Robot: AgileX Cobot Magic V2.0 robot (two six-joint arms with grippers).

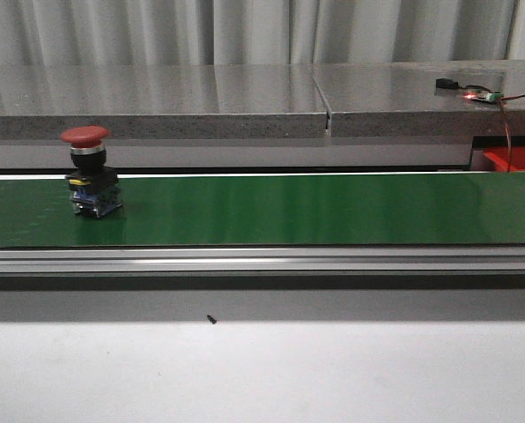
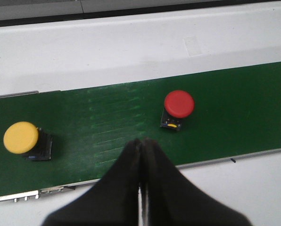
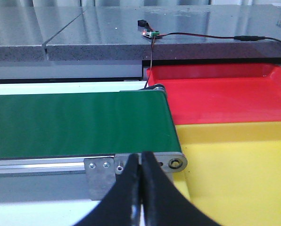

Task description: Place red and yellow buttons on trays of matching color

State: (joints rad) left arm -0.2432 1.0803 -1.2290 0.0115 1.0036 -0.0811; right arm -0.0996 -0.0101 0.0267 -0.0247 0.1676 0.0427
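- Holding my left gripper [image 2: 141,146] pressed closed, empty, above the green conveyor belt [image 2: 107,122], with the red button [image 2: 178,104] and yellow button [image 2: 21,137] standing apart on it.
- Keeping my right gripper [image 3: 141,160] closed too, empty, near the belt's end, where the red tray [image 3: 216,94] is sitting beside the yellow tray [image 3: 239,174].

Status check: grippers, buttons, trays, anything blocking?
Left gripper shut, empty, above the belt. Right gripper shut, empty, at belt end. Red button and yellow button on belt; red tray and yellow tray empty. Nothing blocking.
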